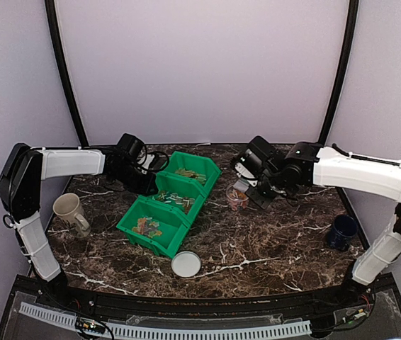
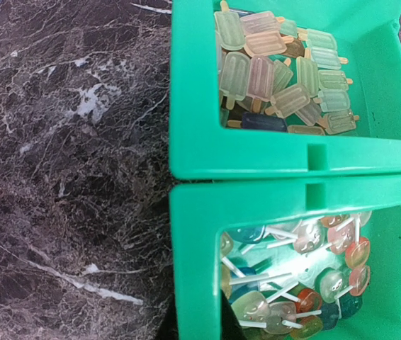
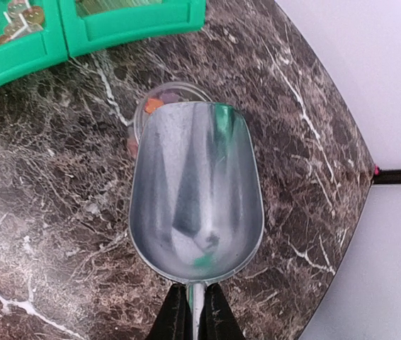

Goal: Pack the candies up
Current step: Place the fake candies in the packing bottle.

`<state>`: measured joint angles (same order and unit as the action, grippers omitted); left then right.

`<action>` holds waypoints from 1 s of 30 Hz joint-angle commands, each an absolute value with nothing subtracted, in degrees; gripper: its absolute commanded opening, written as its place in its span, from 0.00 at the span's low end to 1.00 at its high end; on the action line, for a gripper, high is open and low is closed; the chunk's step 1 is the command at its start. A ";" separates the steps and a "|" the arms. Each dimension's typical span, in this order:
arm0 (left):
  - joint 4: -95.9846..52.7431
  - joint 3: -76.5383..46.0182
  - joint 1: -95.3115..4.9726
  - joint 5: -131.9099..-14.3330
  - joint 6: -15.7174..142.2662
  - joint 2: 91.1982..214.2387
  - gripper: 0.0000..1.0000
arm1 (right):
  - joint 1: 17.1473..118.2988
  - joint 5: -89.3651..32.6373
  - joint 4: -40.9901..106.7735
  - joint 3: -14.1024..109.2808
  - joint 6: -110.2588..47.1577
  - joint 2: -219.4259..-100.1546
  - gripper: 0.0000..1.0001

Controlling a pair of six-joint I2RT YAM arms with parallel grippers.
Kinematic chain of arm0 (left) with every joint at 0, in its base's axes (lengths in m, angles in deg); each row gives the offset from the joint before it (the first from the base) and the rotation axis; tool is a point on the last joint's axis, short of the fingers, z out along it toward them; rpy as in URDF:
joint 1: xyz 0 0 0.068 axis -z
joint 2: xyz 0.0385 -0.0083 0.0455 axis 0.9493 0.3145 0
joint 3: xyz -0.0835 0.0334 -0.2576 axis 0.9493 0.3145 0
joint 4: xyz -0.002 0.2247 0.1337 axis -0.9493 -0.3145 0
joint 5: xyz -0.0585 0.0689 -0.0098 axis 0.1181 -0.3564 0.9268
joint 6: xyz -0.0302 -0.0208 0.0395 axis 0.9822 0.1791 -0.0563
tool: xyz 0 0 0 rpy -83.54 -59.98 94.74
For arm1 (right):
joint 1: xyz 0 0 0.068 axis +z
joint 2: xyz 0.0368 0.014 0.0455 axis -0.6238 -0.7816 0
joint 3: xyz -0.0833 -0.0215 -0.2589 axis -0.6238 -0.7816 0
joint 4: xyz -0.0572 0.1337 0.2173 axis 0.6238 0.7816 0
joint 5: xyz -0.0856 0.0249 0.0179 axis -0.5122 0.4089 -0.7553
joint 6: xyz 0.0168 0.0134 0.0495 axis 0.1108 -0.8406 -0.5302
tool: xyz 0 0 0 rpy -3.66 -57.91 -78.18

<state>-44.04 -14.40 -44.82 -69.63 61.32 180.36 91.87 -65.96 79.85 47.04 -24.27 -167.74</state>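
Note:
The candies lie in a green three-compartment bin [image 1: 126, 228]. In the left wrist view, pale popsicle-shaped candies [image 2: 278, 71] fill one compartment and lollipop candies on white sticks [image 2: 307, 276] fill the one beside it. My left gripper [image 2: 197, 329] is shut on the bin's left wall, one dark finger [image 2: 257, 322] inside it. My right gripper [image 3: 196, 319] is shut on the handle of a metal scoop [image 3: 197, 191]. The scoop is empty and hangs over a small clear jar [image 3: 179, 88] with a few candies in it.
A white lid [image 1: 186, 264] lies near the front of the marble table. A beige mug [image 1: 69, 211] stands at the left and a dark blue mug [image 1: 342, 231] at the right. The table's back edge runs close to the scoop.

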 commanded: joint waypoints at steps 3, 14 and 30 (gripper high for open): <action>-41.97 -18.10 -45.00 -65.04 62.00 177.77 0.00 | 97.92 -68.96 66.79 46.66 -15.30 -166.96 0.00; -42.52 -18.32 -44.96 -64.84 61.48 177.60 0.00 | 101.41 -59.69 60.54 49.92 -8.29 -167.72 0.00; -42.86 -18.49 -44.56 -65.42 61.76 177.90 0.00 | 103.46 -59.98 89.47 76.20 -7.74 -187.37 0.00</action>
